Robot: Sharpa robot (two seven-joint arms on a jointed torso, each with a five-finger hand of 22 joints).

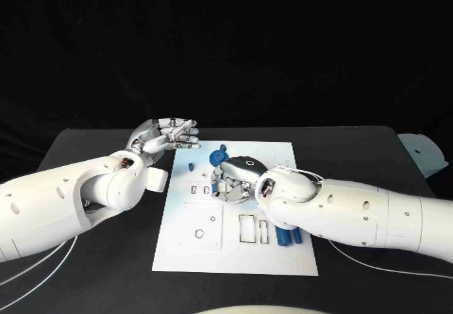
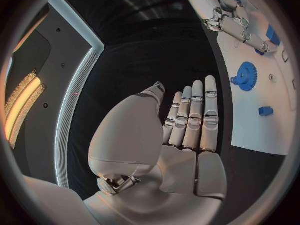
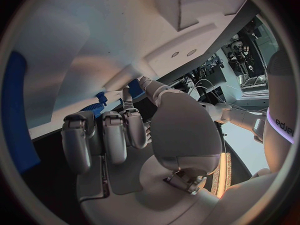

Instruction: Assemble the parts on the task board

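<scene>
The white task board (image 1: 236, 255) lies in the middle of the black table. On its far part sit a blue gear (image 1: 217, 157) (image 2: 245, 76) and a small blue block (image 1: 190, 166) (image 2: 265, 111). Two blue bars (image 1: 288, 235) lie by its right edge. My right hand (image 1: 236, 173) (image 3: 119, 135) hovers over the board beside the gear, fingers curled down. A blue part (image 3: 134, 89) shows at its thumb tip; whether it is pinched is unclear. My left hand (image 1: 165, 137) (image 2: 187, 120) is raised beyond the board's far left corner, palm flat, fingers straight, holding nothing.
The board carries several rectangular slots (image 1: 247, 227) and a raised square plate (image 1: 199, 227) with an oval hole. A pale object (image 1: 425, 152) sits at the table's far right edge. Bare black table (image 1: 85, 275) lies on both sides of the board.
</scene>
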